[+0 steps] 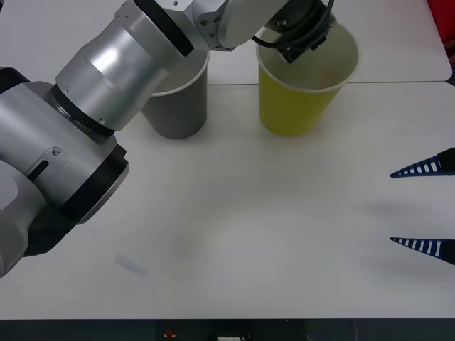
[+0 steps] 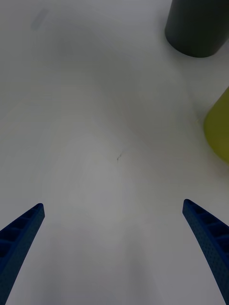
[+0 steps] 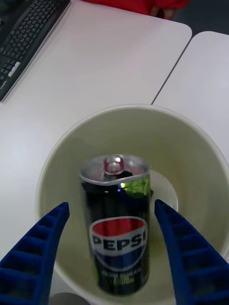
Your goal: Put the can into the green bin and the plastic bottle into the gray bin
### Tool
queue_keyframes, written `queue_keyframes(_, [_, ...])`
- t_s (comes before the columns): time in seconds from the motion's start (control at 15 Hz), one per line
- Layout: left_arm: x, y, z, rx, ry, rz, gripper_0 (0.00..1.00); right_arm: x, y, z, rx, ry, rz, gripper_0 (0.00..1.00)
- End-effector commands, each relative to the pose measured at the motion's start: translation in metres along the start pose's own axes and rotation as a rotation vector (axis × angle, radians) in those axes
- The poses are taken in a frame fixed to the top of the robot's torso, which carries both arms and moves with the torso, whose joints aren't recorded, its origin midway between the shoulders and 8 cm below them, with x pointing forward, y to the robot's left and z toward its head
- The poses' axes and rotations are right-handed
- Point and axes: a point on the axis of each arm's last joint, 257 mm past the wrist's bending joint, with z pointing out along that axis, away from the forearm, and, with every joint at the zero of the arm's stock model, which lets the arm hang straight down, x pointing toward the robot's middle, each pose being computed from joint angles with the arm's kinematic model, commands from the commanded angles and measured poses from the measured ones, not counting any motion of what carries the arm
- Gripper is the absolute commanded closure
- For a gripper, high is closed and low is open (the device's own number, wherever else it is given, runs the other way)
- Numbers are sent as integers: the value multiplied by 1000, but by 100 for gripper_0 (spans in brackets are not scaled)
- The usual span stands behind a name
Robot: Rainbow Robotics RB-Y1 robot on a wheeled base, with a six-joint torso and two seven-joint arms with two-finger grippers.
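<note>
The left claw (image 3: 112, 252) is opening above the green bin (image 1: 298, 106), the can (image 3: 117, 224) seen inside, while the right claw (image 1: 423, 206) is parked open over the table (image 1: 249, 234).

Front cam: high, looks fwd/down over desk (image 1: 249, 234). R wrist cam: low, close to desk, facing gray bin (image 2: 198, 26) and green bin (image 2: 219, 128), both shared w/ front. L wrist cam: straight down into green bin, very close.

Left claw (image 3: 112, 248) opening, arm reaching forward; right claw (image 1: 425, 207) spread, parked
</note>
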Motion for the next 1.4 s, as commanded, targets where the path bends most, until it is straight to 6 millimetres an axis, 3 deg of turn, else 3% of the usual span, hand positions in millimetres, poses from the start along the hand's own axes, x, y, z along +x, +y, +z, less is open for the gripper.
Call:
queue_keyframes(0.07, [0,-6,0,28,-4,8,0,0,0,0,0,0,0,0])
queue_keyframes(0.27, [2,-5,-14,86,-54,48,0,0,0,0,0,0,0,0])
queue_keyframes(0.53, [27,-7,-45,128,-127,85,0,0,0,0,0,0,0,0])
queue_keyframes(0.93, [83,-8,-94,179,-185,134,0,0,0,0,0,0,0,0])
queue_keyframes(1.07, [115,-12,-108,204,-179,135,0,0,0,0,0,0,0,0])
queue_keyframes(1.4, [173,-9,-131,231,-175,198,0,0,0,0,0,0,0,0])
